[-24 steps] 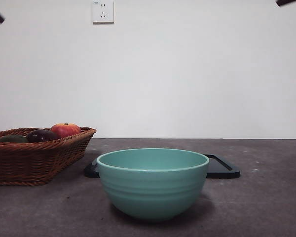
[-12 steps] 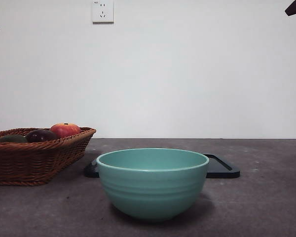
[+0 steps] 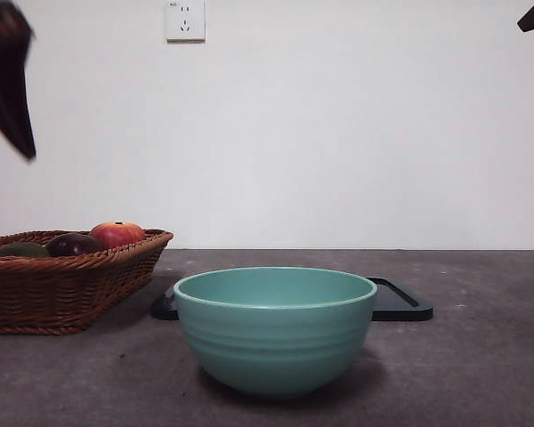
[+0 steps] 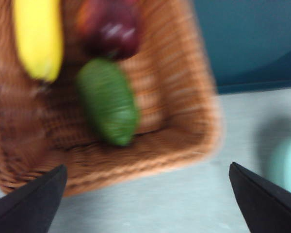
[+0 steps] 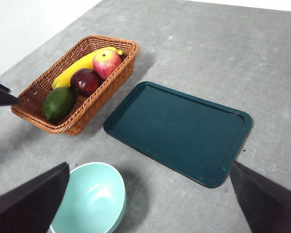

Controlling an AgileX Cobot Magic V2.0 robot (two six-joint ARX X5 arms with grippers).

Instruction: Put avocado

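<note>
The avocado (image 4: 108,102) is located in the wicker basket (image 4: 184,121), at the near end, with the dark purple fruit (image 4: 114,34) beyond it and the banana (image 4: 38,36) alongside. In the left wrist view it is seen ahead of the jaws and somewhat nearer the left jaw than the midline; no contact is made.

The left gripper (image 4: 145,194) is held wide open and nothing is gripped. The picture is blurred, so fine detail of the fruit cannot be read.

Change noted: in the front view, half a second earlier, only a small black tip was shown at the upper left corner. A large dark shape (image 3: 9,76) is now shown there, above the basket (image 3: 71,285). It is judged that the left arm has begun its descent toward the basket, and that the reach for the avocado (image 3: 20,250) is the step in hand. The task is judged to be at its start: the fruit has not been lifted.

The right gripper (image 5: 145,194) is held high, well apart from the basket, wide open and empty. The teal bowl (image 5: 89,199) lies near its left jaw, the dark tray (image 5: 179,131) ahead between the jaws.
</note>
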